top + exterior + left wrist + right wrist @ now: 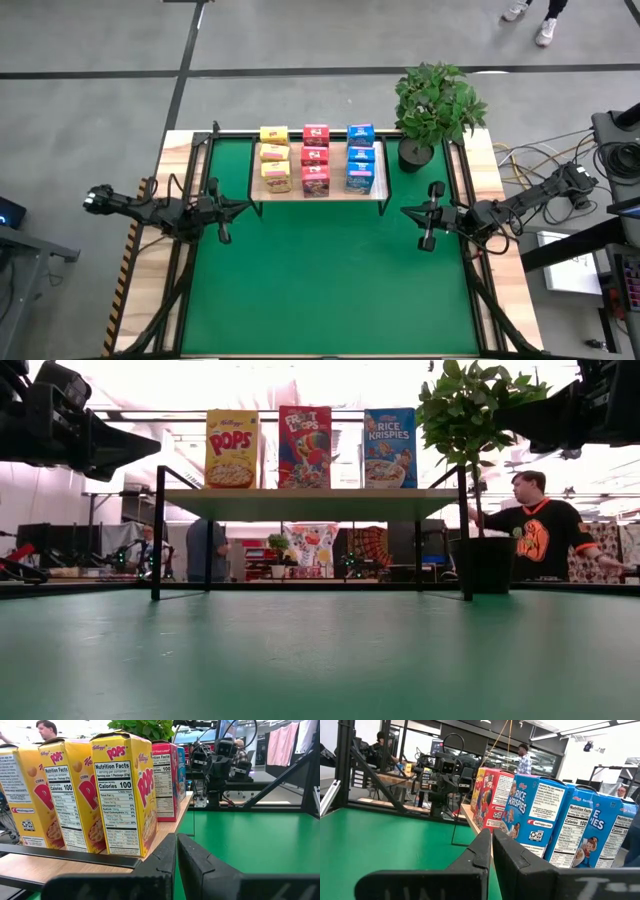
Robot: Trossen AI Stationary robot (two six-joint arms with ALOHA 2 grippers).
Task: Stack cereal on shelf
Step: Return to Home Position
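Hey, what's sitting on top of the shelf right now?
The shelf holds nine cereal boxes in three rows: yellow boxes, pink-red boxes, blue boxes. In the low view only each row's front box shows; the others are covered behind it.

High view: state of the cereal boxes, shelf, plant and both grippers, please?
Low light-wood shelf on black legs: level, holding nine boxes.
Three yellow printed cardboard cereal boxes: upright on shelf.
Three pink-red cardboard cereal boxes: upright on shelf.
Three blue cardboard cereal boxes: upright on shelf.
Green potted plant: upright, beside shelf.
Left gripper: shut, empty, clear of shelf.
Right gripper: shut, empty, clear of shelf.
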